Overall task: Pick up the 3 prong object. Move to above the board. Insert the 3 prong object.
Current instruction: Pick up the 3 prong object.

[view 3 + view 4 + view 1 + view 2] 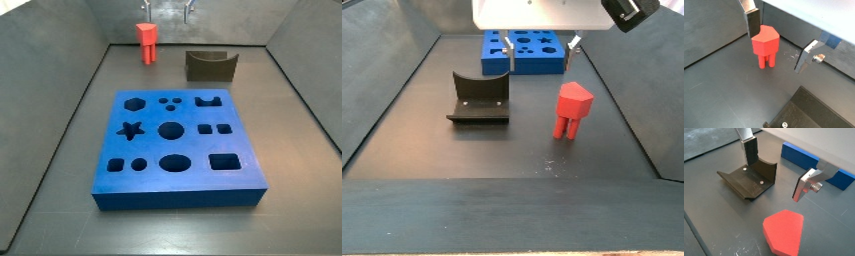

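A small bright red plastic 3 prong object [573, 110] stands right of centre in a side view; the silver-fingered gripper [777, 42], wide open and empty, risks toppling it.

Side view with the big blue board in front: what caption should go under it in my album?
Red 3 prong object stands upright behind the blue board, gripper open above it.

Dark floor [80, 150] carries board [174, 150]; 3 prong object [147, 40]; fixture [209, 66]; gripper [777, 42] above.
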Controlling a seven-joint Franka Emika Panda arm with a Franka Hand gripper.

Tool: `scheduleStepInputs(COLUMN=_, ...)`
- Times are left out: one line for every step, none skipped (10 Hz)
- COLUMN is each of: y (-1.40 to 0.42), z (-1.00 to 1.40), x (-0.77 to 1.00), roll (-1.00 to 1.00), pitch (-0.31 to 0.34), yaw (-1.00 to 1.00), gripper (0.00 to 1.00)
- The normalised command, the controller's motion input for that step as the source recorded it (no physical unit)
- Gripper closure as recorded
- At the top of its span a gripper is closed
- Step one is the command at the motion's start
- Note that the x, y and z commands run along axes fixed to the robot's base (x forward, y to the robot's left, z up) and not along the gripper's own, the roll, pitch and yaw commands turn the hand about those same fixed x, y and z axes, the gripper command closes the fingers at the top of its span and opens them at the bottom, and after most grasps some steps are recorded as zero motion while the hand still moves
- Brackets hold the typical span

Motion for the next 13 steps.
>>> scheduleStepInputs(y=0.07, z=-0.11, x=-0.36, roll=0.06, pitch=0.009, yaw=0.00, gripper=0.00)
scheduleStepInputs(y=0.19, z=-0.25, x=-0.55, roll=0.08, pitch=0.000, yaw=0.00, gripper=0.00)
scheduleStepInputs(y=0.19, z=-0.29, x=-0.70, roll=0.00, pitch=-0.120, yaw=0.01, gripper=0.00)
scheduleStepInputs(y=0.16, z=-0.26, x=-0.67, roll=0.00, pitch=-0.149, yaw=0.00, gripper=0.00)
scheduleStepInputs(y=0.20, z=-0.29, x=-0.57, roll=0.00, pitch=-0.217, yaw=0.07, gripper=0.00)
scheduleStepInputs(y=0.23, z=-0.31, x=-0.53, roll=0.00, pitch=-0.323, yaw=0.14, gripper=0.00)
scheduleStepInputs(y=0.23, z=-0.31, x=-0.56, roll=0.00, pitch=-0.454, yaw=0.15, gripper=0.00)
scheduleStepInputs(y=0.29, z=-0.29, x=-0.46, roll=0.00, pitch=-0.483, yaw=0.24, gripper=0.00)
scheduleStepInputs(y=0.30, z=-0.24, x=-0.31, roll=0.00, pitch=-0.340, yaw=0.29, gripper=0.00)
scheduleStepInputs(y=0.33, z=-0.19, x=-0.22, roll=0.00, pitch=-0.249, yaw=0.29, gripper=0.00)
scheduleStepInputs(y=0.29, z=-0.13, x=-0.08, roll=0.00, pitch=-0.169, yaw=0.29, gripper=0.00)
scheduleStepInputs(y=0.22, z=-0.09, x=0.00, roll=0.00, pitch=-0.134, yaw=0.30, gripper=0.00)
scheduleStepInputs(y=0.02, z=-0.05, x=-0.06, roll=-0.04, pitch=0.000, yaw=0.01, gripper=0.00)
